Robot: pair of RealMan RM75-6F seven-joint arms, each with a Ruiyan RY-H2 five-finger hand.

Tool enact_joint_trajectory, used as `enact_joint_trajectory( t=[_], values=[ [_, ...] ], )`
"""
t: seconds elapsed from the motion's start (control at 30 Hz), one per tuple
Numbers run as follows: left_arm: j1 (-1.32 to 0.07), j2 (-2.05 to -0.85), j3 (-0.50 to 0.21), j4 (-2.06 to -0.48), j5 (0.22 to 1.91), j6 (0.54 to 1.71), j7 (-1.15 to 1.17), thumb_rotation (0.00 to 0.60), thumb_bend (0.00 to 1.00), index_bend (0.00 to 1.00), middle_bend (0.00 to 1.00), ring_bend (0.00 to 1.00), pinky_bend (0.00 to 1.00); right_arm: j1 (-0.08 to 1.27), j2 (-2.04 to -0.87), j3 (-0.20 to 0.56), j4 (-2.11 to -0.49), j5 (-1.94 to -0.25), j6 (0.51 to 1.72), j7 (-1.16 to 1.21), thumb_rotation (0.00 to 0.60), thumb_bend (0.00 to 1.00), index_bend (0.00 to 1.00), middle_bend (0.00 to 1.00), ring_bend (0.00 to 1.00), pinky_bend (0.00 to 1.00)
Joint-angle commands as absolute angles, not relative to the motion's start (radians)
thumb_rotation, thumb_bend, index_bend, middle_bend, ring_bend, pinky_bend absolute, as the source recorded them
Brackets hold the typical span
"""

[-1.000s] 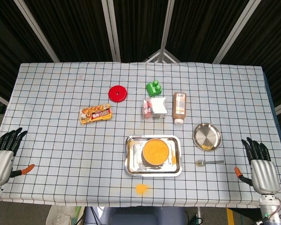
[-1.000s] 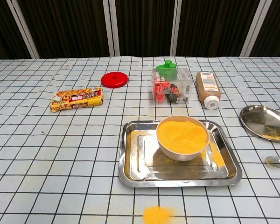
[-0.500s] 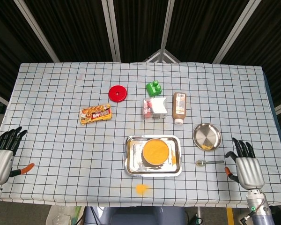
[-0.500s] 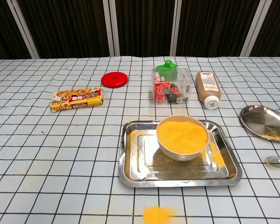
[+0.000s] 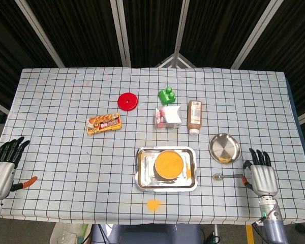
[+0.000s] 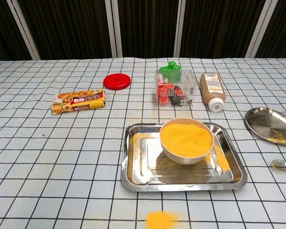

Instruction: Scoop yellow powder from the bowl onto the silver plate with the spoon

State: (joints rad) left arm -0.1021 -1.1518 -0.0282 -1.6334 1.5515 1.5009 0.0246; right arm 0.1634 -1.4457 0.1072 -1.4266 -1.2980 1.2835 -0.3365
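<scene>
A white bowl [image 5: 169, 165] [image 6: 186, 140] heaped with yellow powder stands in a steel tray [image 5: 142, 175] [image 6: 133, 167] at the front middle. The round silver plate [image 5: 224, 147] [image 6: 267, 121], with a little yellow powder on it, lies right of the tray. The spoon [image 5: 225, 176] [image 6: 282, 164] lies on the cloth just in front of the plate. My right hand [image 5: 261, 174] hovers beside the spoon's handle end, fingers apart, holding nothing. My left hand [image 5: 2, 168] stays at the table's far left edge, empty with fingers spread. Neither hand shows in the chest view.
A spill of yellow powder [image 5: 153, 204] lies at the front edge. Further back are a snack pack [image 5: 103, 123], a red lid [image 5: 127, 100], a green toy [image 5: 166, 95], a clear box [image 5: 168, 116] and a brown bottle [image 5: 194, 116].
My right hand has moved left and a little forward along the table's right edge, ending beside the spoon's handle. The left hand and all objects have stayed put.
</scene>
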Motion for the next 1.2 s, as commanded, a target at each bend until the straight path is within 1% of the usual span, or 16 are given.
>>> enact_joint_trajectory(
  t=[0.03, 0.33, 0.63, 1.2],
  values=[
    [-0.102, -1.151, -0.028, -1.634, 1.550, 1.501, 0.024, 0.600, 0.00, 0.00, 0.00, 0.00, 0.00, 0.171, -1.464, 0.103, -1.402, -1.290, 1.270, -0.347, 0.600, 0.35, 0.50, 0.10, 0.00, 0.00],
    [-0.102, -1.152, -0.028, -1.636, 1.545, 1.497, 0.031, 0.600, 0.00, 0.00, 0.00, 0.00, 0.00, 0.184, -1.498, 0.100, -1.364, -1.287, 1.255, -0.345, 0.600, 0.35, 0.50, 0.10, 0.00, 0.00],
    [-0.103, -1.154, -0.031, -1.640, 1.532, 1.490, 0.039, 0.600, 0.00, 0.00, 0.00, 0.00, 0.00, 0.198, -1.526, 0.093, -1.338, -1.288, 1.236, -0.343, 0.600, 0.42, 0.50, 0.10, 0.00, 0.00],
    [-0.102, -1.151, -0.032, -1.647, 1.524, 1.488, 0.036, 0.600, 0.00, 0.00, 0.00, 0.00, 0.00, 0.194, -1.537, 0.083, -1.315, -1.262, 1.233, -0.377, 0.600, 0.42, 0.50, 0.10, 0.00, 0.00]
  ],
)
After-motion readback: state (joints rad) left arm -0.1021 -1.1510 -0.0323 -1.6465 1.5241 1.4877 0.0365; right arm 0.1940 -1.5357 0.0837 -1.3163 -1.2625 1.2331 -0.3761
